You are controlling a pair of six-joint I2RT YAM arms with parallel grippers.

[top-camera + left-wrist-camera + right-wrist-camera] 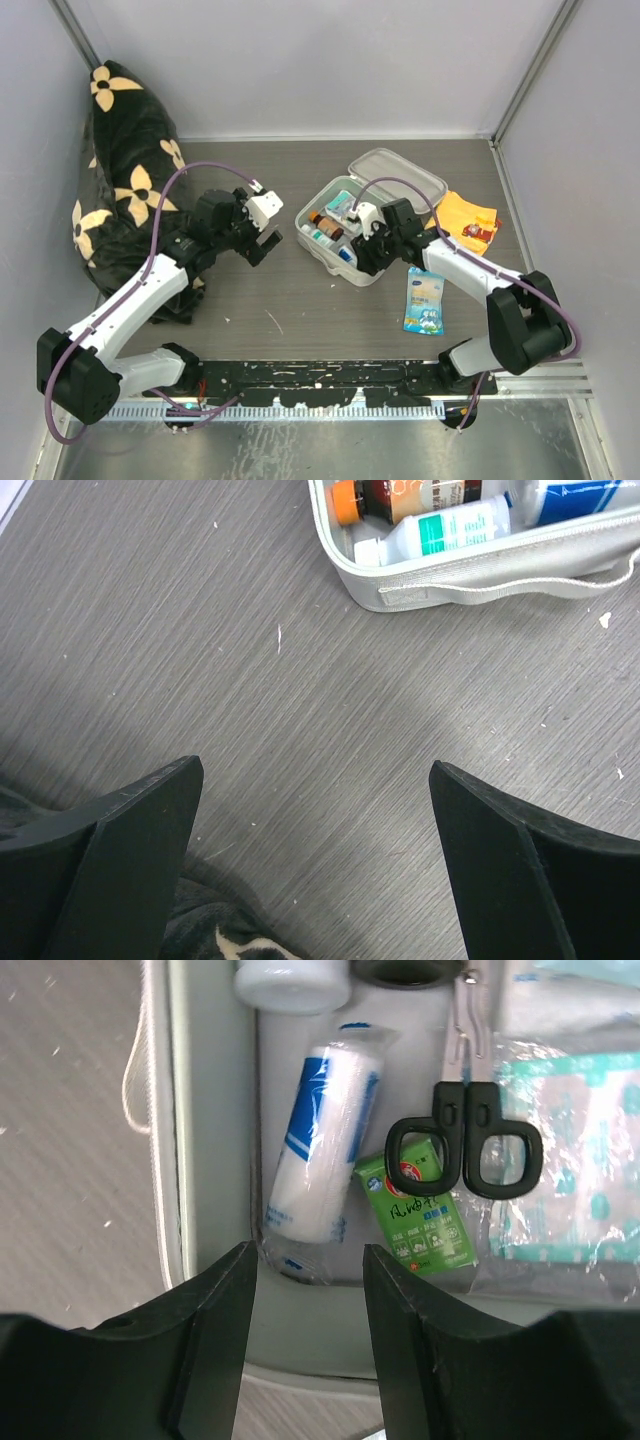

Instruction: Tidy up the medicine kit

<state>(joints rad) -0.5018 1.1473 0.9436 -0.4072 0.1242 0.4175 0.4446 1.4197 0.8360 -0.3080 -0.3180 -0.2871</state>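
1. Two grippers, both empty. The left gripper [262,243] has its black fingers [130,850] spread wide over bare table; nothing lies between them and they touch nothing that I can see.
2. The right gripper [366,260] holds its fingers [215,1340] apart with a narrower gap and pinches nothing. It hangs over one side wall of the medicine kit [395,172], at the lower right of the case in the top view; whether the tips touch the rim I cannot tell.
3. The medicine kit sits at centre right of the top view. It is a pale grey-white plastic case with rounded corners, its lid lying open toward the upper right. In the left wrist view its wall [480,575] fills the upper right corner.
4. Inside, seen from the right wrist: a gauze roll [320,1150] in crinkled clear wrap with blue print, lying along the wall [215,1110]. A small green carton [425,1215] is just beside it, and the black loop handles of the scissors [465,1145] overlap the carton's top.
5. The left wrist view shows a brown bottle [400,495] with an orange cap beside a white bottle [440,530] with a green label.
6. The table [300,310] is dark grey with a streaked wood grain.
7. A glossy blue-yellow packet [425,300] lies flat at the lower right of the kit, and an orange-yellow cloth [468,218] lies to its right.
8. A black floral cushion [125,180] slumps at far left.
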